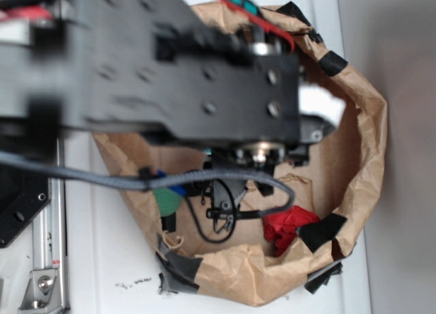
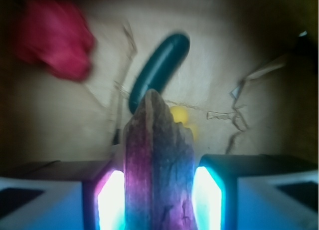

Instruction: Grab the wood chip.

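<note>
While pinched upright by the tool (image 2: 159,195), wood chip (image 2: 158,165) hides yellow duck (image 2: 180,115)

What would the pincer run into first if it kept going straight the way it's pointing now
Probably the dark green oblong object, which lies just beyond the tip of the wood chip clamped in the pincer. Depth is unclear; the paper floor might come first.

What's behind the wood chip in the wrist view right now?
The wood chip stands clamped in the gripper. Behind it a dark green oblong object lies on the brown paper, with a bit of something yellow peeking out. The chip covers the rest of both.
</note>
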You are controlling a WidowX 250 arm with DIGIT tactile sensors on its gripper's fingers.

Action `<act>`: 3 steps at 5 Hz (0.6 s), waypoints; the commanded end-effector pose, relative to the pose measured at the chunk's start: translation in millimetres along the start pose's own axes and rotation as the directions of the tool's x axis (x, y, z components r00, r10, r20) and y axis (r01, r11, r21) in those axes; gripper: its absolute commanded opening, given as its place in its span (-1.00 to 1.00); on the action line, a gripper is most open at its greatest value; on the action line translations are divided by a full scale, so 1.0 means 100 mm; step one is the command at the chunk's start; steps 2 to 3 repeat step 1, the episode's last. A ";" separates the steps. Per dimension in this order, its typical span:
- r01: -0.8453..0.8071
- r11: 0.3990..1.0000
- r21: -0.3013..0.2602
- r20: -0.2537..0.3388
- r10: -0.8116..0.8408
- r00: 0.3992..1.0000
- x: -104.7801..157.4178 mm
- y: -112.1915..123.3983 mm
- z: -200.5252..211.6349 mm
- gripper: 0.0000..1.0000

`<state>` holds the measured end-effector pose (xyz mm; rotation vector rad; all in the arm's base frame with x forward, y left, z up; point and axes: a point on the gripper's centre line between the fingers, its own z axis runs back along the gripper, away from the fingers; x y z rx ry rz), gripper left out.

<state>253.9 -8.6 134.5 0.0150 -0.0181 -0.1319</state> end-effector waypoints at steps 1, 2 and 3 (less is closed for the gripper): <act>-0.061 0.997 0.036 0.099 0.057 0.993 0.06 0.02 0.37 -1.00; -0.061 0.997 0.036 0.099 0.057 0.993 0.06 0.02 0.37 -1.00; -0.061 0.997 0.036 0.099 0.057 0.993 0.06 0.02 0.37 -1.00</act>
